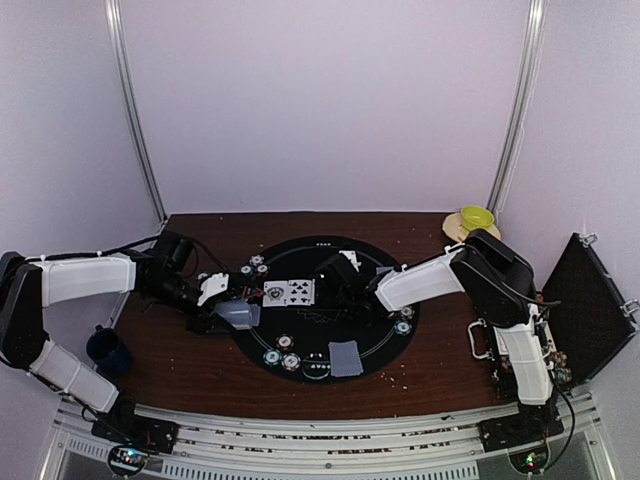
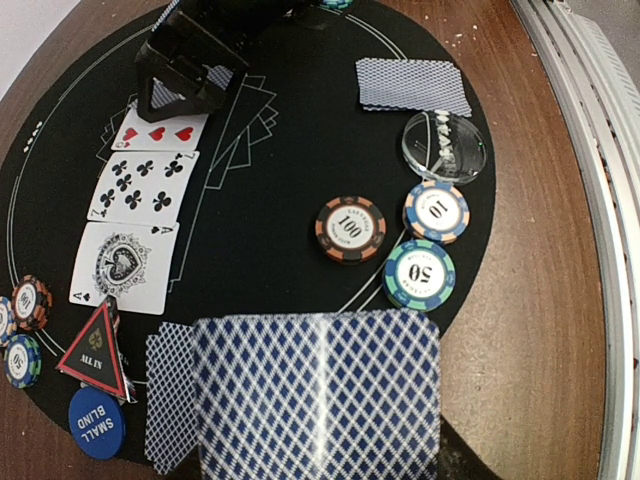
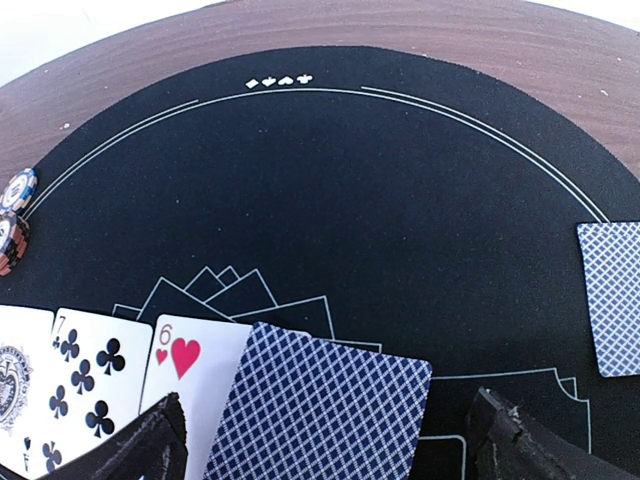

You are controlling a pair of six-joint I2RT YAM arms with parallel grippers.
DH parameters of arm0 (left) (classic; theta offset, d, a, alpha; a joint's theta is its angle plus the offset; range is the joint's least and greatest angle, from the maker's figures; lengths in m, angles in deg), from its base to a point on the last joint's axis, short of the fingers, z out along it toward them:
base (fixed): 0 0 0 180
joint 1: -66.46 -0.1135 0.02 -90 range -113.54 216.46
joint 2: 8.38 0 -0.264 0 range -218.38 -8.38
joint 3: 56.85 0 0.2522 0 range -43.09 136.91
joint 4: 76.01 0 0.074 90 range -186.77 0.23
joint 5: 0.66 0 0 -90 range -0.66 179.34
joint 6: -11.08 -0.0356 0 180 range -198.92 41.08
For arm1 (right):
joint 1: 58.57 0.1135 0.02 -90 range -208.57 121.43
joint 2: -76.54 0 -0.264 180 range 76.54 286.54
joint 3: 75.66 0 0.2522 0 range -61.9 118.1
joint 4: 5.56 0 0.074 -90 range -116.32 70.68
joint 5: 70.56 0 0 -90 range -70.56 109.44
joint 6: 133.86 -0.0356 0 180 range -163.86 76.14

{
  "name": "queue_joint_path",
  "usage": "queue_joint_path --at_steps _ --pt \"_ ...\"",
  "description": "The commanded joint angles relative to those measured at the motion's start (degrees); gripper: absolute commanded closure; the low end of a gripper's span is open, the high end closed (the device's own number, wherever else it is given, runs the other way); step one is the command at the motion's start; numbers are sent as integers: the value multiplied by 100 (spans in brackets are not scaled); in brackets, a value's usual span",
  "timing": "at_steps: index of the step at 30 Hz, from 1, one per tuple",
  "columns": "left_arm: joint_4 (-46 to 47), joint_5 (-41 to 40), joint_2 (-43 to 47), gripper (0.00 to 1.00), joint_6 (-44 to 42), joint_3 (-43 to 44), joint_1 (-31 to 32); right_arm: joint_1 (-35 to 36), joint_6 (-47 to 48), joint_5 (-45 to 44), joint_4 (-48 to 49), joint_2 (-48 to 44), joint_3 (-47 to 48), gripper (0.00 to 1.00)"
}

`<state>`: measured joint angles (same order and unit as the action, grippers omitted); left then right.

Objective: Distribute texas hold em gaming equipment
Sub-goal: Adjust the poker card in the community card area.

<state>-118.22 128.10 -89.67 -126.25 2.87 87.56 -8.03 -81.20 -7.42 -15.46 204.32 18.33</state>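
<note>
A round black mat (image 1: 375, 345) holds the poker set. My left gripper (image 1: 228, 303) is shut on a blue-backed deck of cards (image 2: 318, 395), which hides its fingers in the left wrist view. Three face-up cards lie in a row: six of hearts (image 2: 155, 130), seven of clubs (image 2: 140, 185), ace of spades (image 2: 125, 265). My right gripper (image 3: 325, 420) stands open over a face-down card (image 3: 320, 410) that overlaps the six. Chips marked 100 (image 2: 351, 228), 10 (image 2: 437, 211) and 50 (image 2: 419, 275) lie near a clear disc (image 2: 444, 146). A red triangle marker (image 2: 95, 350) and a blue button (image 2: 97, 422) sit left of the deck.
A yellow-green bowl (image 1: 476, 217) stands at the back right and a dark blue mug (image 1: 107, 350) at the left, off the mat. A black case (image 1: 585, 305) leans at the right edge. Face-down cards (image 2: 414, 86) (image 3: 610, 295) and more chips (image 3: 12, 215) lie on the mat.
</note>
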Motion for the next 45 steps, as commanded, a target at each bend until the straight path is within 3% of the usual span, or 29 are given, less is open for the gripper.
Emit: queue_joint_path --at_steps 1,23,35,41,45 --pt "129 132 114 47 13 10 18 -49 33 -9 -492 -76 -93 1" --pt "125 135 141 47 16 9 25 -49 200 -454 -907 -372 -110 5" --pt "129 123 105 47 8 17 25 -47 467 38 -421 -569 -55 0" --pt "127 127 97 47 5 12 25 -59 638 79 -349 -1074 -159 0" --pt "129 127 110 47 1 9 25 -69 1244 479 -161 -1682 -400 0"
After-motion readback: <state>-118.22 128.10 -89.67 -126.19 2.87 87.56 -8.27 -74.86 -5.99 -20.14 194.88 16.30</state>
